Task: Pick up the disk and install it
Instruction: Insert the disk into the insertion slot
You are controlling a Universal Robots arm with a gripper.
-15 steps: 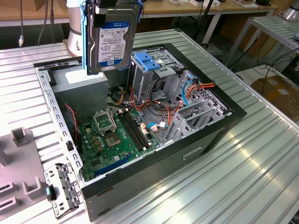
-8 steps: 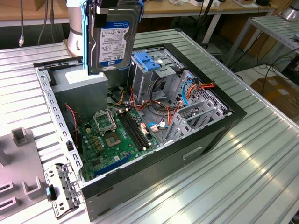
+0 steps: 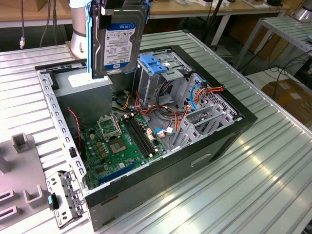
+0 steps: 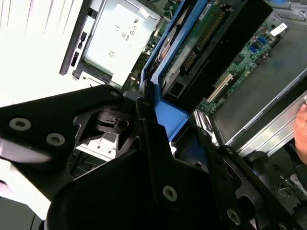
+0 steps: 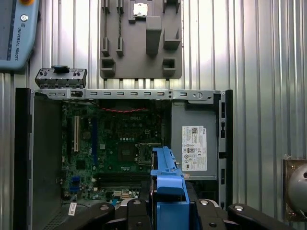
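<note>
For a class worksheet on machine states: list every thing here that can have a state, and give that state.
disk: held on edge above the case
pincer: shut on the disk
computer case: on its side, open
drive bay: in the case, disk not inserted
power supply: mounted in the case

Arm [image 3: 78,29]: pale upright column near the far edge of the tabletop [image 3: 263,165], toward the exterior view's left, cut off by the frame's upper border.
Wrist: held high above the tabletop, turned so the tool end faces straight down.
Gripper [image 5: 170,213]: black, bolted linkage spread to either side in both wrist views, pointed downward.
Fingers [image 5: 211,216]: drawn in from both sides, pressed against the two broad faces of the disk [image 3: 117,41].
Grip: taken at the upper end, with the load hanging upright beneath and its label facing the exterior view.
</note>
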